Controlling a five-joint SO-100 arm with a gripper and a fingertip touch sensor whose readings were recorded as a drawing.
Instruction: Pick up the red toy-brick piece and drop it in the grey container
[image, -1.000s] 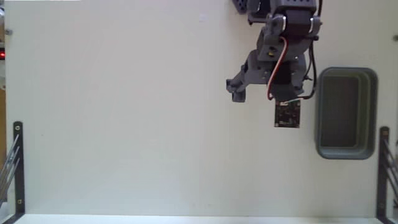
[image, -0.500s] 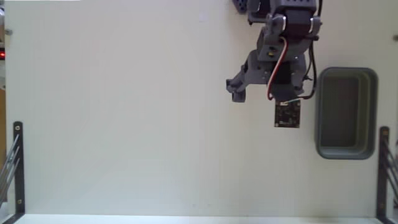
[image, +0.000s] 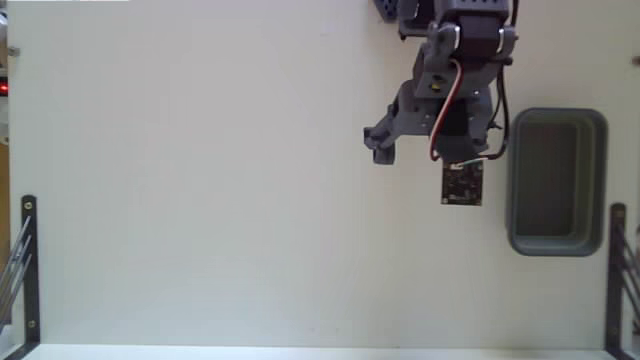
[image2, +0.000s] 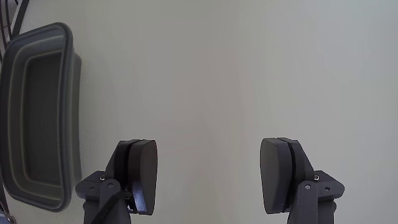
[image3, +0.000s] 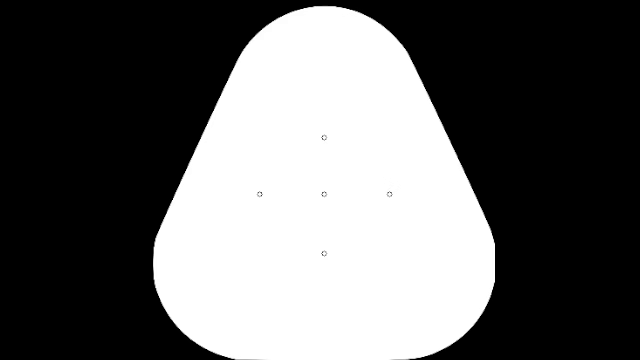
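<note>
Hanging over the pale surface (image: 200, 200), the arm (image: 455, 70) comes in from the top edge of the fixed view, its upper part cut off by the frame, and its own bulk hides the fingertips from that camera, so the wrist view has to do the work. There the claw (image2: 214, 177) stands wide, two dark fingers (image2: 144, 174) well apart with only bare surface showing between them, nothing gripped. One small square circuit board (image: 462, 183) sits at the low end of the arm in the fixed view, with one red wire (image: 447, 105) curling down toward it. And the red toy-brick piece? No sign of it in either view; whether it lies under the arm cannot be told from these pictures. One grey container (image: 556, 180) is on show, standing on the surface just to the right of the arm in the fixed view, whole, taller than wide, its inside looking bare. In the wrist view the same tray (image2: 40, 112) runs along the left edge, partly cropped there, apart from the near finger. Dark metal brackets, one at the lower left (image: 27, 260) and one at the lower right (image: 620, 265) of the fixed view, are clipped by the frame edges and hard to make out.
</note>
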